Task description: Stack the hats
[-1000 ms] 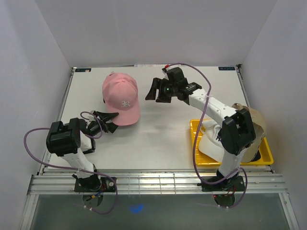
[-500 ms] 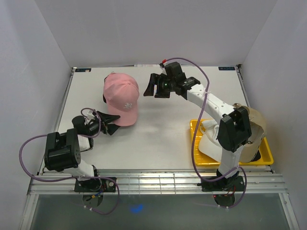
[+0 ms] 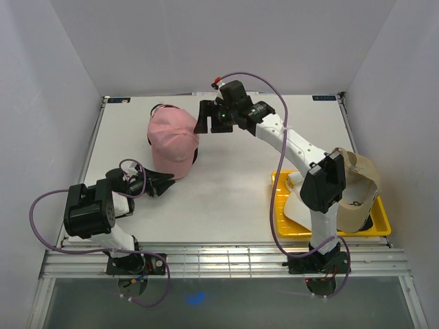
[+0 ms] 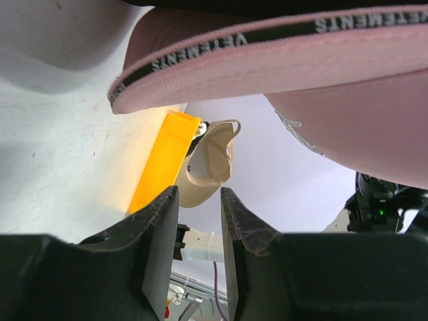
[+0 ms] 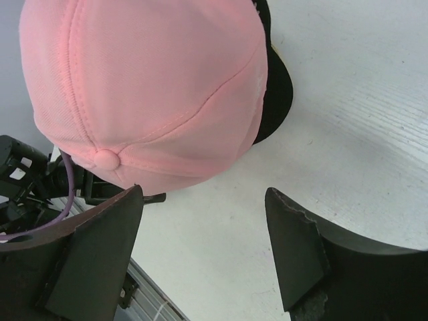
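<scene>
Just right of the pink cap (image 3: pixel 173 137), which sits over the black cap (image 5: pixel 275 93) on the surface (image 3: pixel 233 185), the right gripper (image 3: pixel 203 120) holds its fingers wide and empty beside the crown. The left gripper (image 3: pixel 164 182), fingers narrowly parted and empty, sits at the brim end, which points toward that arm.

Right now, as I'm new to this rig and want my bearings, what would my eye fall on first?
The pink cap, left of centre, sits over a black cap. The right end effector hovers open at its far side. Near right, a white cap lies in a yellow tray, with a tan cap beside it.
</scene>
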### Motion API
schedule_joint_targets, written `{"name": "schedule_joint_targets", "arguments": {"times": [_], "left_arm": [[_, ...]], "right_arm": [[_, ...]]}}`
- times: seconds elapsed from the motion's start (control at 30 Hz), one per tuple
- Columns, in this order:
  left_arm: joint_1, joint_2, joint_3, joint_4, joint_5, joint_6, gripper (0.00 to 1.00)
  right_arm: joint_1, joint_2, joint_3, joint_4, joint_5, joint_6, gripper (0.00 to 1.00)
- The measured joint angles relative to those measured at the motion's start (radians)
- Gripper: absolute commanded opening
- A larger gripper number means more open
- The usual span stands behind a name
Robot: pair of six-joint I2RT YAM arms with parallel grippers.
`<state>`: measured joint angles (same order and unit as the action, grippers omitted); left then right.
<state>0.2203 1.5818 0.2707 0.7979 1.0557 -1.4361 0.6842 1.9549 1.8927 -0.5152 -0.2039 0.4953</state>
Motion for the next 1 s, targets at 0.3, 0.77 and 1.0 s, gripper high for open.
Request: {"name": "schedule_joint_targets", "arguments": {"times": [0.3, 0.77, 1.0], "left_arm": [[0.000, 0.012, 0.015, -0.019, 0.011, 0.014, 0.40], [0.000, -0.273, 0.045, -0.328, 0.031, 0.177, 0.29], [0.000, -0.409, 0.264, -0.765, -0.134, 0.403, 0.14]], "right_arm": [[0.036, 0.037, 0.097, -0.069, 0.029, -0.037, 0.80], [0.036, 0.019, 0.085, -0.069, 0.052, -0.040, 0.85], [0.038, 0.018, 0.103, -0.074, 0.043, -0.040, 0.84]]}}
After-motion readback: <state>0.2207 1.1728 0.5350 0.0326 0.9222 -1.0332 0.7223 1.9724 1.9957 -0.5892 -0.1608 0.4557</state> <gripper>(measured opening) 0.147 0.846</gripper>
